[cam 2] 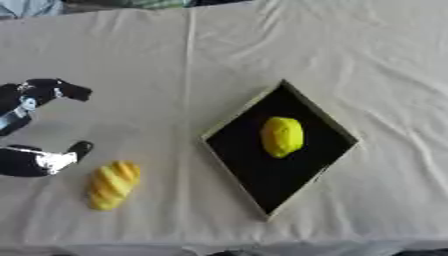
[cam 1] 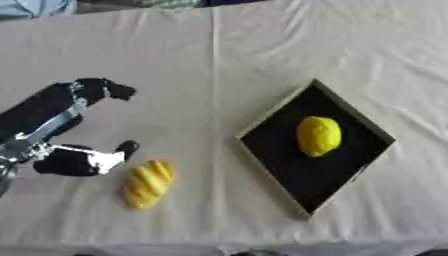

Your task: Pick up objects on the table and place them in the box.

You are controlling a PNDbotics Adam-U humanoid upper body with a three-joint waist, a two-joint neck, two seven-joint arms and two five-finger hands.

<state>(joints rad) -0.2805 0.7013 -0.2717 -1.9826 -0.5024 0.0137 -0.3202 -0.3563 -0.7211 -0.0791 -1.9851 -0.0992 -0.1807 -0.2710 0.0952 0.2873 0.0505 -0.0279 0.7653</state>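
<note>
A yellow-brown bread loaf (cam 1: pixel 149 184) lies on the cloth at the lower left. My left hand (cam 1: pixel 63 104) hovers just left of and above it, open, its fingers (cam 1: pixel 103 90) spread far from the thumb (cam 1: pixel 122 151), with nothing between them. The thumb tip is a little short of the loaf's upper end. To the right stands a shallow black box (cam 1: pixel 289 165), turned like a diamond, with a yellow lemon (cam 1: pixel 318 135) lying inside it. My right hand shows in neither view.
A creased beige cloth (cam 1: pixel 201 60) covers the whole table, with a fold line running down its middle. The table's front edge runs along the bottom of the views. Bare cloth lies between the loaf and the box.
</note>
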